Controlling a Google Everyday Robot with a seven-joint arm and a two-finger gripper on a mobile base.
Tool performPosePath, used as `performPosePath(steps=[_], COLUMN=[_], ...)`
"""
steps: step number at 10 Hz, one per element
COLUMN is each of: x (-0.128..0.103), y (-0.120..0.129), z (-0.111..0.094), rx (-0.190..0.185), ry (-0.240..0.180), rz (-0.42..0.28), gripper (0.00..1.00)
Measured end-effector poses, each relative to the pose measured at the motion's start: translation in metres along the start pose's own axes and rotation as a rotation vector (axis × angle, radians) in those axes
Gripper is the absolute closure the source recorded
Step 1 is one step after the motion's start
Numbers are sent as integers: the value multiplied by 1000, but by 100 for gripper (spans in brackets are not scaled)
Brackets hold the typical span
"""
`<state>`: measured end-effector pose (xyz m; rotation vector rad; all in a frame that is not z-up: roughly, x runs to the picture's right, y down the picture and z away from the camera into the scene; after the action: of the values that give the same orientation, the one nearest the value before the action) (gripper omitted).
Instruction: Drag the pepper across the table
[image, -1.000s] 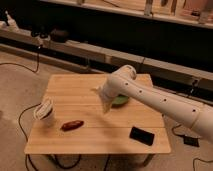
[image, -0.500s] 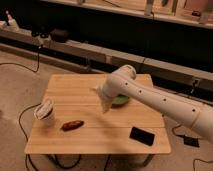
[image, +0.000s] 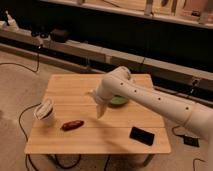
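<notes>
So your claw (image: 96, 104) hangs over the middle of the surface (image: 75, 87), spread wide with nothing in it. The pepper (image: 72, 125) lies flat on the wood toward the front left. It's below and left of the claw in the shot and clearly apart from it, just to the right of a pale cup (image: 45, 111). A green plate (image: 120, 101) sits half hidden behind the arm (image: 160, 102), and a black phone (image: 142, 135) lies near the front right edge.
</notes>
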<state>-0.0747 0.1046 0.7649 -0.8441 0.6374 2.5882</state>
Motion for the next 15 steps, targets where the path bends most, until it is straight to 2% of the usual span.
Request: performPosePath(steps=[1, 2, 6, 8, 10, 12, 14, 15], x=[16, 23, 21, 16, 11, 11, 21, 31], y=[-3, -4, -4, -7, -10, -14, -18, -21], z=[11, 15, 16, 24, 36, 49, 68, 83], rx=[24, 33, 35, 48, 59, 71, 93, 110], ry=[40, 56, 49, 33, 6, -15, -15, -2], rz=[35, 49, 66, 158, 278, 338, 306, 247], gripper=[20, 20, 20, 20, 20, 20, 20, 20])
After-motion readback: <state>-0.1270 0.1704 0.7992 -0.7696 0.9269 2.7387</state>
